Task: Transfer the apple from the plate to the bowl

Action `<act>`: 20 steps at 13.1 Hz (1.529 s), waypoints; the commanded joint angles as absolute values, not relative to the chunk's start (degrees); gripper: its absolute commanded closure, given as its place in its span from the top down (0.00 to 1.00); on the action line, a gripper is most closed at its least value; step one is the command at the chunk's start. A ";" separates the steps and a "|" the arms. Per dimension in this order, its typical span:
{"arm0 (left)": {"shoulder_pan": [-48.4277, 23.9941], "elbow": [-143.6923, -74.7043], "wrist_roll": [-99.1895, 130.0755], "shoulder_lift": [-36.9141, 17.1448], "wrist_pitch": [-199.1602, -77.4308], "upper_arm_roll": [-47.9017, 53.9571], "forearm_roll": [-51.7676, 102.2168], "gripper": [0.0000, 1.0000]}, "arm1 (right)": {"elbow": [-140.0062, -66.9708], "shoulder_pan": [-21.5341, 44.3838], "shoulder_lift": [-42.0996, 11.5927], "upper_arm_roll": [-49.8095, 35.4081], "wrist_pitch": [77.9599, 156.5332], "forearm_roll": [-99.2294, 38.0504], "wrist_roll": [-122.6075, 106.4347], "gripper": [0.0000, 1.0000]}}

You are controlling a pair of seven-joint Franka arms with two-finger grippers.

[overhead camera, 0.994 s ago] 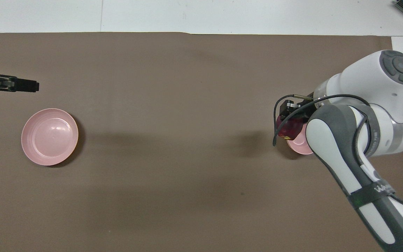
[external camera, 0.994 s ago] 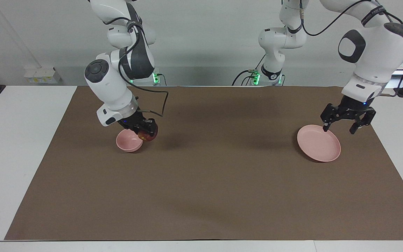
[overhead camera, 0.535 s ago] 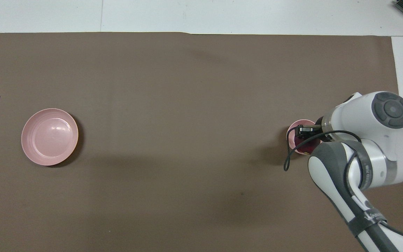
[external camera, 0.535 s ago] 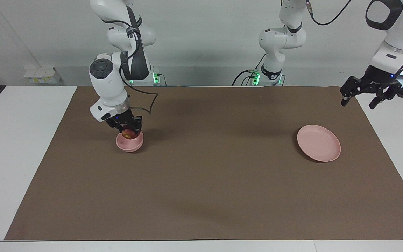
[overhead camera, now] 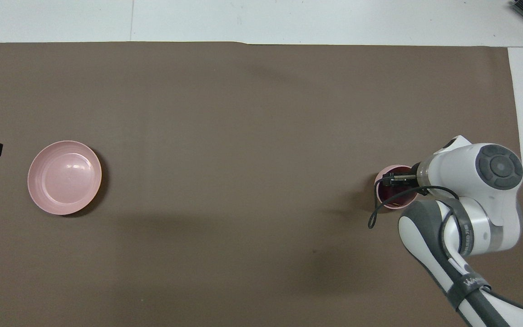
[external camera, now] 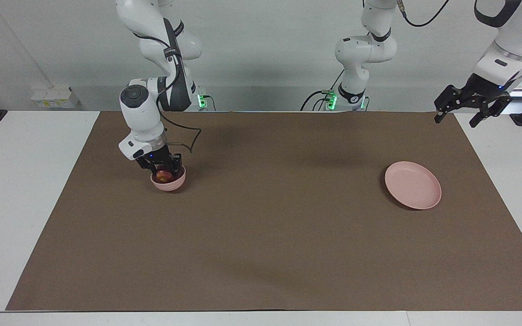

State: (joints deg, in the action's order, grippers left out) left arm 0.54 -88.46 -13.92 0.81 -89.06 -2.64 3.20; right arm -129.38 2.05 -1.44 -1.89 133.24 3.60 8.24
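One step left, by my reading: release and withdraw. Right gripper (external camera: 165,168) is down inside the bowl (external camera: 168,183), fingers opening around the apple (external camera: 163,174), which sits within the rim. Plate (external camera: 413,184) bare, toward the left arm's end. Left gripper (external camera: 462,111) waits, fingers spread wide, empty.

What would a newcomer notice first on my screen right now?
First, the right claw lowered into the small deep pale pink bowl at the right arm's end of the brown mat, the small dark red apple between its fingers inside the bowl. Next, the wide flat pale pink plate lying bare at the left arm's end, with the left claw raised and open near the mat's corner.
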 commanded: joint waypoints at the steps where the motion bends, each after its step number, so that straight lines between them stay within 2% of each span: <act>1: 0.53 -88.07 -13.80 0.97 -87.45 -2.46 2.81 1.00 | -123.69 0.88 -2.81 -2.64 129.13 4.66 7.29 1.00; 8: 0.79 -88.24 -13.89 1.23 -87.54 -2.46 2.55 1.00 | -109.18 0.35 -4.75 -2.46 114.99 3.87 6.51 1.00; 17: 0.18 -88.42 -11.70 1.76 -85.34 -2.55 1.15 1.00 | -86.77 -0.88 -1.93 -1.05 83.87 -0.53 6.15 1.00; 20: 0.09 -88.42 -11.43 1.76 -85.95 -2.20 -0.79 1.00 | -87.54 -0.62 -1.23 -1.05 84.37 -0.53 6.41 1.00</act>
State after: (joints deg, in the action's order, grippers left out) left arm 0.48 -88.44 -12.47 1.06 -86.70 -2.36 0.97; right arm -87.75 0.06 -0.95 -0.84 84.88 0.64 7.59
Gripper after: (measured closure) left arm 0.000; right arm 0.000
